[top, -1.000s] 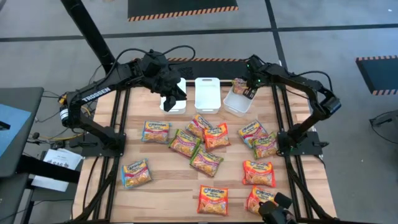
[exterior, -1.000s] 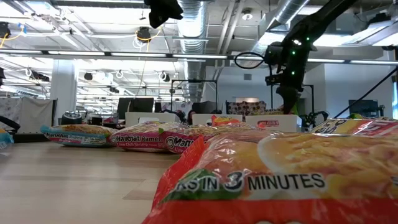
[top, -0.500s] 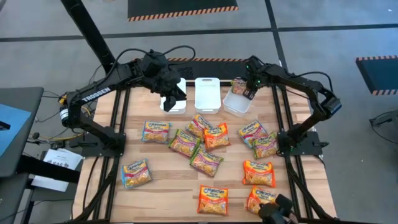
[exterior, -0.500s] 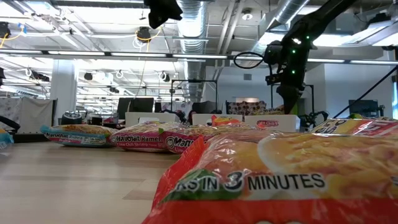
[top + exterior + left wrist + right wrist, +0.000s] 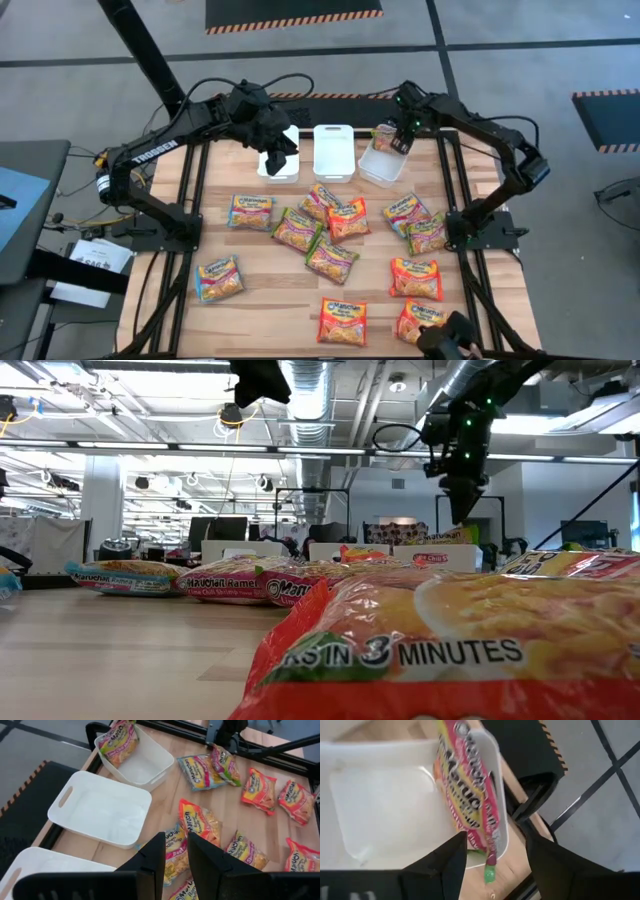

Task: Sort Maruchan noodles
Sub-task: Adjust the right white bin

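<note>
Three white trays stand side by side at the far edge: left (image 5: 268, 170), middle (image 5: 333, 152) and right (image 5: 378, 166). One pink-and-yellow Maruchan packet (image 5: 467, 795) stands on edge in the right tray and leans against its far wall (image 5: 499, 795). My right gripper (image 5: 402, 140) hangs open just above it, with a finger to either side and clear of it. My left gripper (image 5: 280, 150) hovers over the left tray, fingers a little apart (image 5: 176, 855) with nothing between them. Several orange, green and yellow-blue packets (image 5: 330, 222) lie flat on the wooden table.
Loose packets are scattered from the table's middle to its near right corner (image 5: 418, 318). One lies alone at the near left (image 5: 219, 277). Black frame rails (image 5: 190, 200) run along both sides. Bare wood shows at the near left and between the trays and the packets.
My right gripper has opened wide and let go of the pink-and-yellow packet, then risen a little above the right tray. The packet stays on edge against the tray's far wall.
</note>
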You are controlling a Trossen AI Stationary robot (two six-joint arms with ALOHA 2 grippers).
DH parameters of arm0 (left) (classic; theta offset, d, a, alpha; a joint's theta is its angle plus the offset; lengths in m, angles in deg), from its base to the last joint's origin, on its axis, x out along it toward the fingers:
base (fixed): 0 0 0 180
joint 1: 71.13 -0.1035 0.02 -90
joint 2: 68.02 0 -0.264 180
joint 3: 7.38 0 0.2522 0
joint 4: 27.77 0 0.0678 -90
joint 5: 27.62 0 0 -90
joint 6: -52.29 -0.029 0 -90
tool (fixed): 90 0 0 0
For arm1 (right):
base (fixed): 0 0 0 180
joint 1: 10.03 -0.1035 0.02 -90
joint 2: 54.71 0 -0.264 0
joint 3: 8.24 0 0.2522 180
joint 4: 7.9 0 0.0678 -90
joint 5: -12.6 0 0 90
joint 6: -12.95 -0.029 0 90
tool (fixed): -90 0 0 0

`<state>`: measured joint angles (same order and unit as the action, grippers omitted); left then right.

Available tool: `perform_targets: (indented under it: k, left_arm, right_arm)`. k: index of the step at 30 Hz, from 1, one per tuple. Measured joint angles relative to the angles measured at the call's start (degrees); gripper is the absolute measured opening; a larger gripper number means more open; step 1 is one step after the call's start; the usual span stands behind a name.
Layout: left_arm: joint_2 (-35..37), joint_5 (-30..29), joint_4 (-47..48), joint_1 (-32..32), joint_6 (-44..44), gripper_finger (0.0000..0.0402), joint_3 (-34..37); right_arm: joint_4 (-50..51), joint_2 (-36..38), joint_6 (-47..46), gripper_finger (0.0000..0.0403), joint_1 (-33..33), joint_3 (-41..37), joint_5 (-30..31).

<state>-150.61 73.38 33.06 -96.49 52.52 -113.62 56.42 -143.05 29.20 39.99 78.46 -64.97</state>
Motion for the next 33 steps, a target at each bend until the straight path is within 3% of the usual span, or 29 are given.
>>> perform_targets:
  k: [8, 22, 30, 33]
  left_arm:
    - [0.02, -0.13, 1.11, 0.00, 0.27, 0.0067, 0.00]
    - [0.02, 0.31, 5.37, 0.00, 3.04, 0.0067, 0.00]
    - [0.02, 0.33, 7.26, 0.00, 3.06, 0.0067, 0.00]
    - [0.02, 0.33, 7.26, 0.00, 2.96, 0.0067, 0.00]
  right_arm:
    - [4.98, 0.00, -5.60, 0.0224, -0.47, 3.40, -0.52]
    - [16.85, 1.34, -7.21, 0.0223, -4.90, 3.94, -1.65]
    - [16.66, 3.76, -13.39, 0.0223, -6.56, 3.94, -23.89]
    - [15.45, 3.78, -15.22, 0.0223, -9.02, 3.16, -26.15]
